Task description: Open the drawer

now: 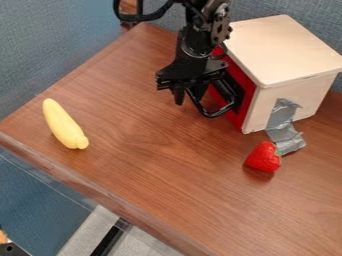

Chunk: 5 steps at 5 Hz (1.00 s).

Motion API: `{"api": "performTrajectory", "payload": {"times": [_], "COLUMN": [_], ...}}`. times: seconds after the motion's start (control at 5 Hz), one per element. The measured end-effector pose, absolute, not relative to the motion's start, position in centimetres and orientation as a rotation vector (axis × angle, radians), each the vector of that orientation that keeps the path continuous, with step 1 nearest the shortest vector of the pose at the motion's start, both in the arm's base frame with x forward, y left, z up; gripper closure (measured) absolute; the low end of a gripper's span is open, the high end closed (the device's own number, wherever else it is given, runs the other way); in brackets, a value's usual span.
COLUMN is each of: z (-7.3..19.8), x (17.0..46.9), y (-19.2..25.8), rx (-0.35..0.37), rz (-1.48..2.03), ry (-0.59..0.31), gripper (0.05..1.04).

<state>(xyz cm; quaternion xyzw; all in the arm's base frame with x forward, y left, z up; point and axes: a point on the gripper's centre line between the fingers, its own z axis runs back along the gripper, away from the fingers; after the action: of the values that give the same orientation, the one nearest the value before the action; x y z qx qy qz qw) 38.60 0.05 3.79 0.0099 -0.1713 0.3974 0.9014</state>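
My gripper [206, 98] hangs at the left side of a white wooden box, open, with its fingers apart by the drawer's handle. The drawer has a red front [247, 95] on the box's left-facing side, partly hidden behind the gripper. A black loop-shaped handle [213, 115] stands out from that front, low over the table, with its bend toward the camera. Whether the gripper touches the handle, I cannot tell. How far the drawer is out cannot be made out behind the black parts.
The box [287, 47] stands at the upper right of the wooden table [147, 165]. Grey tape [282, 122] runs from its near side onto the table. A red strawberry [264, 157] lies by the tape, and a yellow banana-like toy [64, 125] lies at the left, near the table edge.
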Motion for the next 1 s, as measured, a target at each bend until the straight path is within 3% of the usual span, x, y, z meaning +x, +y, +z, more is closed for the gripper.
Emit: {"api": "performTrajectory", "payload": {"times": [0.2,1.0], "z": [3.6,6.1], "x": [38.3,34.3], "y": [0.0,2.7], "rx": [0.019,0.078], "rz": [0.828,0.795], "ry": [-0.345,-0.261], "gripper": [0.915,0.947]}}
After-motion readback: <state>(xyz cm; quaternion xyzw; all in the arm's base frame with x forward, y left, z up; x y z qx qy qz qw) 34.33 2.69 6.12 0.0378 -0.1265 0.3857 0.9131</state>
